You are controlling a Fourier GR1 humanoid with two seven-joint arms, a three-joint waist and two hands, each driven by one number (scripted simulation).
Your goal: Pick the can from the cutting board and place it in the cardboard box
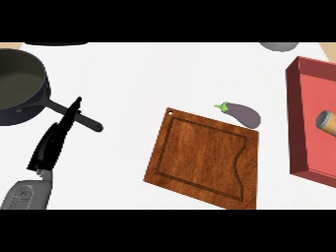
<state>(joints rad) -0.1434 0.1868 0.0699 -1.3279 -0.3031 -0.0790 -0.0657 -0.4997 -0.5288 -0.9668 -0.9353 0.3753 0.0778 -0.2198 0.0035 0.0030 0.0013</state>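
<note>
Nearest me, at lower left, one grey forearm carries the left robot hand (48, 147), fingers straight and holding nothing, their tips crossing the handle of the one dark pot (9, 87) in my view. One wooden cutting board (207, 157) lies mid-worktop, with one purple eggplant (242, 114) just beside its far corner. One can (335, 124) lies on its side inside the one red box (296, 120) at right, well apart from the board.

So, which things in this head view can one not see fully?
Right hand: nowhere in the head view.
Box: right side cut off by the view's edge.
Grey object: cut off at the top, cannot identify.
Can: label too small to read.
Pot handle: middle hidden behind the left hand.
</note>
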